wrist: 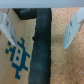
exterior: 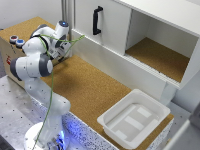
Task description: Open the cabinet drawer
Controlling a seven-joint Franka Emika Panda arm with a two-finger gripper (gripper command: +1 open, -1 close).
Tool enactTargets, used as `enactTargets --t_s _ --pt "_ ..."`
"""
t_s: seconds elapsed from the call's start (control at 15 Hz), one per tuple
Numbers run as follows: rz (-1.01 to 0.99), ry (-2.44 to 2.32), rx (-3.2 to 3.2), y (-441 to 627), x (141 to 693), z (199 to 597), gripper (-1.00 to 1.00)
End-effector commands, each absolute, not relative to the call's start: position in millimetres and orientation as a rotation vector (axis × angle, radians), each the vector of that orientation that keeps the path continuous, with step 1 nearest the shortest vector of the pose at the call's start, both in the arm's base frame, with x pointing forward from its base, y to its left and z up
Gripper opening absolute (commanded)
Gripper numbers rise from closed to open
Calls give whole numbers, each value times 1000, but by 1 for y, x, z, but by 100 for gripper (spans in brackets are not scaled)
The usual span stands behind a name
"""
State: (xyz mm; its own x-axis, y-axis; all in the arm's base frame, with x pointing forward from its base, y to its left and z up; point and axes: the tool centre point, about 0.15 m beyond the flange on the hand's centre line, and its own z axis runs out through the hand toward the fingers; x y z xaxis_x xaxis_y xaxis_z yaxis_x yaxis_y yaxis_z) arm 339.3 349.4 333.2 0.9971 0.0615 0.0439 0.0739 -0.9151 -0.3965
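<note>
the cabinet [exterior: 150, 35] stands along the far side of the cork table [exterior: 90, 90], its black-handled door [exterior: 102, 22] left of an open cork-floored compartment. the drawer [exterior: 120, 62] is in the wooden box at the left, flush and closed. the gripper [wrist: 42, 29], at the exterior view's left near the door end, hangs wide and empty over a dark strip [wrist: 41, 50]. a white tray [exterior: 135, 117] sits at the near right.
</note>
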Motion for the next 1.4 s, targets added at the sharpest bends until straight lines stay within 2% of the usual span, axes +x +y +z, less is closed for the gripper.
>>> enactTargets --t_s 0.0,0.2,0.27,1.0,1.33 --pt "-33 -16 -2593 341 351 303 100" --pt "0 -16 -2574 339 345 293 100" --pt "-5 -26 -2591 340 345 292 -100" --pt "3 -143 -2578 361 350 296 -100" --pt "-18 -56 -2569 332 347 295 -100"
